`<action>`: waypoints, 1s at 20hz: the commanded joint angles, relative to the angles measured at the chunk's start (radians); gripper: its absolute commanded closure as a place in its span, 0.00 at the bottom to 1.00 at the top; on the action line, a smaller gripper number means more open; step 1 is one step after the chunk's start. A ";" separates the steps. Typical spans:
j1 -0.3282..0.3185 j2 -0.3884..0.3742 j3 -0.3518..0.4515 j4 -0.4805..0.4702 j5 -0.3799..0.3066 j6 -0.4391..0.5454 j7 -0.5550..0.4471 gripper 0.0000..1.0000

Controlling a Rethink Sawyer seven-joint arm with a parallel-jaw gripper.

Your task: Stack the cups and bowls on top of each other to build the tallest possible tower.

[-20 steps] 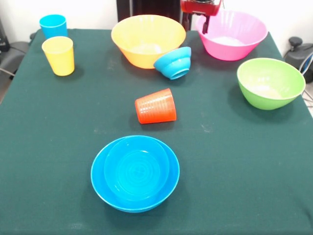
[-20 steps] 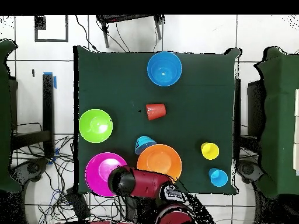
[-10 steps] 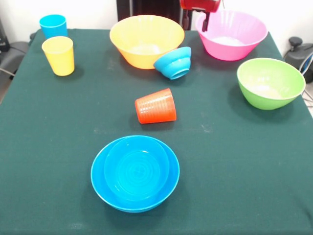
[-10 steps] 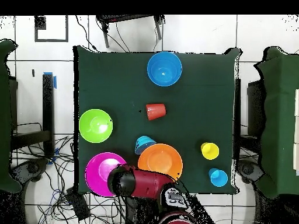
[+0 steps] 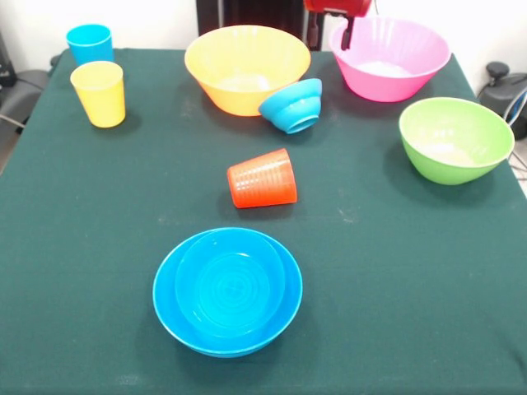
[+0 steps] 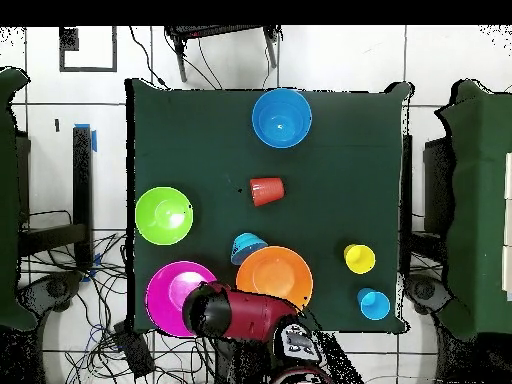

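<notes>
My gripper (image 5: 329, 36) hangs open at the near-left rim of the large pink bowl (image 5: 394, 64), one finger on either side of that rim; from overhead the gripper (image 6: 206, 310) covers the pink bowl's (image 6: 172, 293) edge. A small blue bowl (image 5: 292, 105) leans tilted against the big yellow-orange bowl (image 5: 237, 67). The green bowl (image 5: 454, 138) stands alone. An orange-red ribbed cup (image 5: 262, 178) lies on its side mid-table. The only stack is a smaller blue bowl nested in a medium blue bowl (image 5: 227, 290). Upright yellow cup (image 5: 99, 93) and sky-blue cup (image 5: 89, 43) stand together.
Dark green cloth covers the table (image 5: 412, 271). Cables and chairs surround it on the tiled floor (image 6: 60, 150) in the overhead view. The pink and yellow-orange bowls sit close to the table's edge on the robot's side.
My gripper has risen slightly toward the top edge beside the pink bowl. The yellow-orange bowl has shifted a hair sideways. All else is where it was.
</notes>
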 commanded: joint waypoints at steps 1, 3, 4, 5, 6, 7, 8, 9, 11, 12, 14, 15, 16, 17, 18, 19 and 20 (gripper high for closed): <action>0.049 0.056 0.028 -0.069 -0.002 0.078 0.108 0.00; 0.067 0.067 0.017 -0.074 0.004 0.064 0.120 0.00; 0.068 0.078 0.018 -0.074 0.005 0.049 0.124 0.00; 0.070 0.090 0.018 -0.075 0.006 0.033 0.128 0.00; 0.066 0.097 0.022 -0.072 0.005 0.017 0.130 0.00; 0.062 0.114 0.026 -0.073 0.001 -0.008 0.131 0.00; 0.059 0.120 0.026 -0.072 -0.002 -0.019 0.130 0.00; 0.050 0.134 0.031 -0.072 -0.006 -0.038 0.129 0.00; 0.048 0.150 0.033 -0.062 -0.013 -0.068 0.134 0.00; 0.051 0.158 0.032 -0.047 -0.018 -0.090 0.141 0.00; 0.046 0.202 0.032 -0.048 -0.032 -0.143 0.145 0.00; 0.046 0.227 0.032 -0.049 -0.039 -0.173 0.148 0.00; 0.044 0.248 0.034 -0.052 -0.043 -0.195 0.151 0.00; 0.038 0.277 0.035 -0.054 -0.053 -0.233 0.152 0.00; 0.035 0.289 0.034 -0.061 -0.056 -0.244 0.149 0.00; 0.030 0.298 0.034 -0.057 -0.063 -0.260 0.149 0.00; 0.029 0.292 0.035 -0.053 -0.064 -0.257 0.146 0.00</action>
